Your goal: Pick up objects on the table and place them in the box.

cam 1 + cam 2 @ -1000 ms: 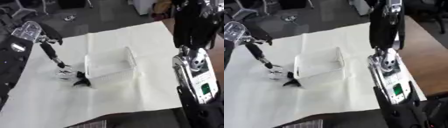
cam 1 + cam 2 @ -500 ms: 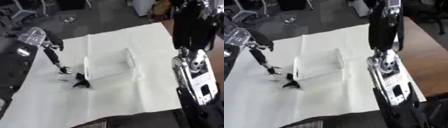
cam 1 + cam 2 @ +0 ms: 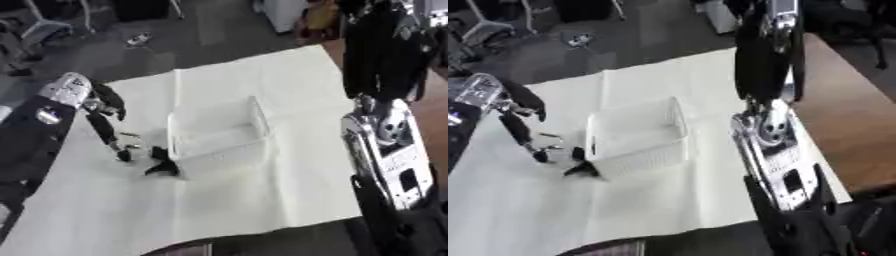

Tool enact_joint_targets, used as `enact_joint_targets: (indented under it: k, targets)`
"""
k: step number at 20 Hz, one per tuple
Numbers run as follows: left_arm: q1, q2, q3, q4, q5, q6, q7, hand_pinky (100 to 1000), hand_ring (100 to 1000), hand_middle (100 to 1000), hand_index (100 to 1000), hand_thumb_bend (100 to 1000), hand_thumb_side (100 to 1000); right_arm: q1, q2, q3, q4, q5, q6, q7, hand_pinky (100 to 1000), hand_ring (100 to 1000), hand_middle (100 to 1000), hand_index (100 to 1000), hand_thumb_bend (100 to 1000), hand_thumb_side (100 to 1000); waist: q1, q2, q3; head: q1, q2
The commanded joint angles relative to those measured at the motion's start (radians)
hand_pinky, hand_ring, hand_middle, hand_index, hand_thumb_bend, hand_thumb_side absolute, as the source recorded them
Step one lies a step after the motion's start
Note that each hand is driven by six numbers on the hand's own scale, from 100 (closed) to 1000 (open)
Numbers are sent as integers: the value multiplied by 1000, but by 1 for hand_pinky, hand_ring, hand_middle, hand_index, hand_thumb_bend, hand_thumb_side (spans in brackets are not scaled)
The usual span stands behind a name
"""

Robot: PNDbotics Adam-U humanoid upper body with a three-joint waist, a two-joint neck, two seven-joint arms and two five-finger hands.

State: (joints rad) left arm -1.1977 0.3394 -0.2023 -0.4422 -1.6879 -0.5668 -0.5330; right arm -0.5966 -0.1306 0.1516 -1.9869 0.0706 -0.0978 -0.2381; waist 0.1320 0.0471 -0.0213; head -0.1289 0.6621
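Left robot hand (image 3: 121, 150) at 9 o'clock of white box (image 3: 217, 131), grip state unclear; dark object (image 3: 163, 165) beside it on tabletop (image 3: 262, 200).

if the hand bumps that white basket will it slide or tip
The white basket looks like thin perforated plastic and seems empty, so it is probably light and would likely slide on the white cloth. Its low, wide shape makes tipping unlikely. The left hand works close beside it, so a nudge seems possible.

A white cloth (image 3: 262, 200) covers the table — brown tabletop (image 3: 846, 120) bare at its right edge.
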Motion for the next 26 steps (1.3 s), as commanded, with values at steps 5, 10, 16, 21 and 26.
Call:
enact_joint_targets:
  k: [5, 10, 16, 21, 26]
  targets:
    - [-8, 4, -16, -6, 53, -252, -256, 1000, 979, 914, 910, 809, 1000, -17, 3, -1, -13, -4, -2, 0, 537, 589, 661, 832, 303, 1000, -4, -13, 1, -4, -10]
    - [3, -6, -22, -3, 60, -257, -255, 1000, 937, 912, 911, 789, 1000, -19, 6, -1, -13, -5, -3, -1, 538, 589, 661, 831, 300, 1000, -3, -12, -2, -2, -7]
    - [10, -12, -29, -1, 38, -264, -249, 1000, 938, 914, 911, 773, 1000, -20, 7, -1, -13, -5, -5, -2, 538, 589, 661, 831, 298, 1000, -3, -11, -3, 0, -2]
    - [17, -15, -32, 3, 5, -271, -229, 1000, 930, 913, 915, 758, 1000, -21, 7, -1, -13, -5, -5, -3, 539, 589, 661, 830, 297, 1000, -3, -11, -4, 3, 1]
    - [21, -15, -30, 8, -29, -266, -208, 1000, 926, 914, 918, 724, 981, -21, 7, -2, -13, -4, -5, -3, 538, 589, 661, 830, 298, 1000, -3, -11, -3, 5, 3]
